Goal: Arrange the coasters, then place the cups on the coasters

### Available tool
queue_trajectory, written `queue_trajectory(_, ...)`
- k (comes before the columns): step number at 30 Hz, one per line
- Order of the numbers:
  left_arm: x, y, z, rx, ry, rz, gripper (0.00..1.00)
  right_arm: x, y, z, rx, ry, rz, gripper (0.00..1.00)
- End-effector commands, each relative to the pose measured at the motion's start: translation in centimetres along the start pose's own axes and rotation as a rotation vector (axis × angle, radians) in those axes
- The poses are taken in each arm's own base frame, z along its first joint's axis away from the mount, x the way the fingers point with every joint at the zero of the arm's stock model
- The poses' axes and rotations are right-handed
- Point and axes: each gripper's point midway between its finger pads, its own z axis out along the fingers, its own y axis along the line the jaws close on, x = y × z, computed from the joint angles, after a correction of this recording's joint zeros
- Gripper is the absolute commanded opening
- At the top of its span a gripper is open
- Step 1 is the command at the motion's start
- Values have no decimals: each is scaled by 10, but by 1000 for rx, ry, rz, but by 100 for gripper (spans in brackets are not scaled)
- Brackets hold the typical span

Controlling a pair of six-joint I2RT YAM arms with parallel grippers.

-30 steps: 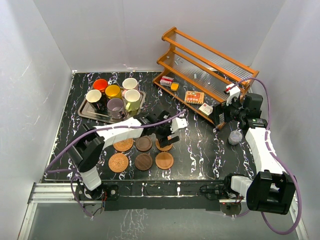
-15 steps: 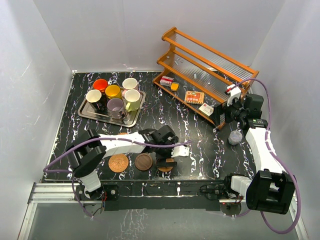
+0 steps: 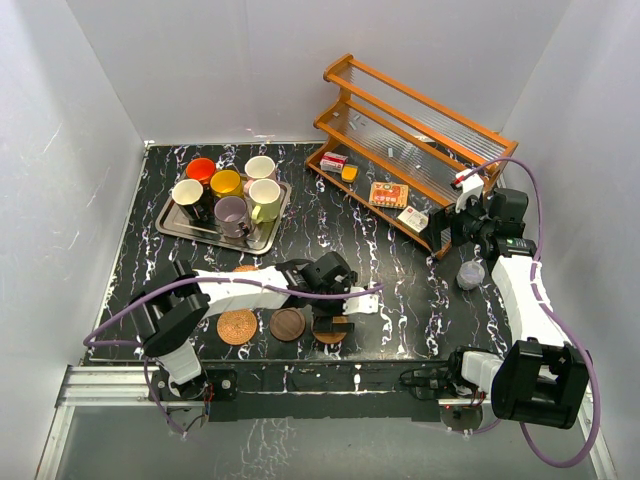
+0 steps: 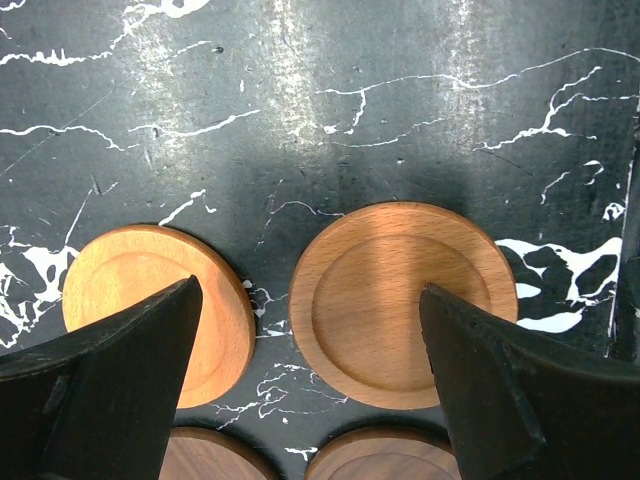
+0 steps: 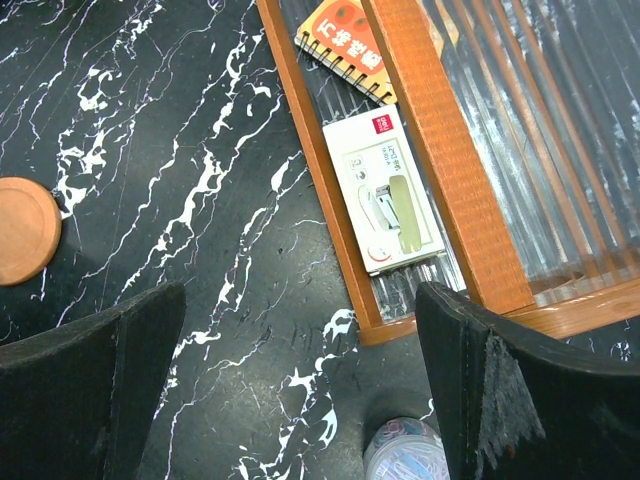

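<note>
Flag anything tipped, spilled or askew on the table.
Nothing stands out. The six ceramic mugs stand upright on the metal tray. The two round orange-brown wooden coasters under the open left gripper lie flat, apart and unchipped. The small translucent cup on the right is upright too.

Bare black marble table [image 3: 320,215] runs open between a tray [image 3: 172,230] of six tightly packed mugs [image 3: 232,212] at far left and a wooden rack [image 3: 420,140] at far right. Near the front edge, the left arm [image 3: 240,290] lies low across the coasters [image 3: 237,326], covering the back row. A small clear cup [image 3: 470,274] stands just off the rack's near end, close to the right gripper [image 5: 300,290].
</note>
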Motion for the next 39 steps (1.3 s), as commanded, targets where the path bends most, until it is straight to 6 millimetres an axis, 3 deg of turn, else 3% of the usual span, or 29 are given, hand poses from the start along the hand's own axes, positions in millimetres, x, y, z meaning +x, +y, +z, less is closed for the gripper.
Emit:
queue_trajectory(1, -6, 11, -10, -67, -3, 3, 89, -14, -4, -1, 6, -52, -42, 98)
queue_trajectory(12, -39, 21, -32, -71, -80, -48, 89, -12, -6, -1, 6, -50, -36, 98)
queue_trajectory(17, -45, 38, -47, -88, -128, -123, 89, -13, -6, -1, 7, -51, -36, 98)
queue_trajectory(25, -23, 87, -64, -211, -136, -291, 89, -14, -5, -2, 6, -56, -37, 98)
queue_trajectory(32, -7, 129, -101, -339, -156, -378, 89, -26, -13, -5, 52, -73, -10, 98)
queue_trajectory(36, 6, 136, -120, -350, -145, -398, 90, -33, -18, -6, 73, -74, 7, 99)
queue_trajectory(39, 29, 136, -130, -355, -113, -407, 90, -44, -20, -6, 70, -76, 9, 98)
